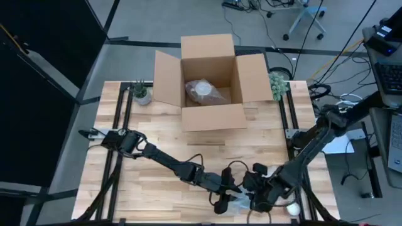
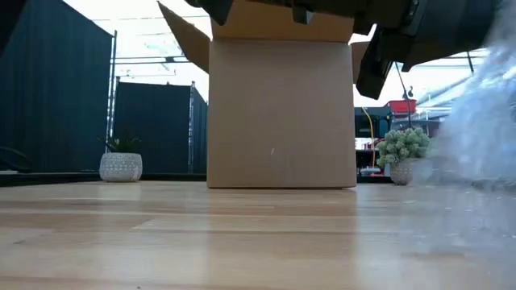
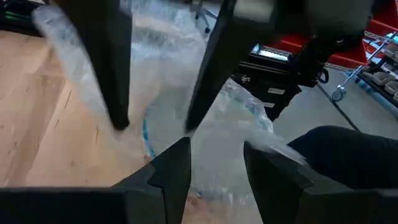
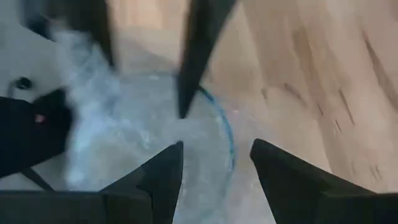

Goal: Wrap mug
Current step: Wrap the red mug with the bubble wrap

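Wooden tabletop under an open cardboard box at 12 o'clock, and down at 6 o'clock both grippers, left and right, fingers apart, crowd the mug swaddled in bubble wrap — best to pinch the loose film, not the rim.

A brown cardboard box stands on a pale striped wooden table, beside green plants in white pots. Black arms hover over clear bubble wrap around a blue-rimmed mug.
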`<state>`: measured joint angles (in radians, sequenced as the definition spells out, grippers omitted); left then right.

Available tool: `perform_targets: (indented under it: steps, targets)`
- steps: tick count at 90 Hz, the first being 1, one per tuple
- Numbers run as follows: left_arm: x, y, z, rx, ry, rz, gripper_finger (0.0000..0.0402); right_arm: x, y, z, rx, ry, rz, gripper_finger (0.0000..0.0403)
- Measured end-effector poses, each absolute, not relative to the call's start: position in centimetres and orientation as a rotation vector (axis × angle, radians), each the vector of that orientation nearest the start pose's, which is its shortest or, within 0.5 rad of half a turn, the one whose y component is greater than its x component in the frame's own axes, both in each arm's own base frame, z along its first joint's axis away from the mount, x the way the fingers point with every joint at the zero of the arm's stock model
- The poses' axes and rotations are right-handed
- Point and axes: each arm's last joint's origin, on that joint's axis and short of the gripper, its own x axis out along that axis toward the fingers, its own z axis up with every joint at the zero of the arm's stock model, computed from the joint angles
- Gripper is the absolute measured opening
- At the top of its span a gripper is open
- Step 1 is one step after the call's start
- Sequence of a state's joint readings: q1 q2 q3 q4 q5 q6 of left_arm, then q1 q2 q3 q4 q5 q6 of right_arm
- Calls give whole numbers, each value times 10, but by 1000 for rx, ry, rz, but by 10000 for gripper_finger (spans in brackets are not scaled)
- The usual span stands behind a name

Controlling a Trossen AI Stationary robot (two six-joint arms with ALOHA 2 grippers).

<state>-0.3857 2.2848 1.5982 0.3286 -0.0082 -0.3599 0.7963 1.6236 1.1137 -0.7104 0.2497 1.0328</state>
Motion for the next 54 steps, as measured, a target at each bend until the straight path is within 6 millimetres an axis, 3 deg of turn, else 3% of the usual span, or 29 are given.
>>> perform_targets:
  steps: [30, 45, 54]
  targets:
    - [473, -193, 160, -274, 417, -321, 140, 248, 228, 155, 269, 1238, -148, 183]
    - [473, -193, 160, -278, 418, -319, 140, 247, 227, 155, 267, 1239, -150, 183]
    - [468, -191, 173, -275, 462, -308, 140, 246, 225, 158, 278, 1222, -159, 183]
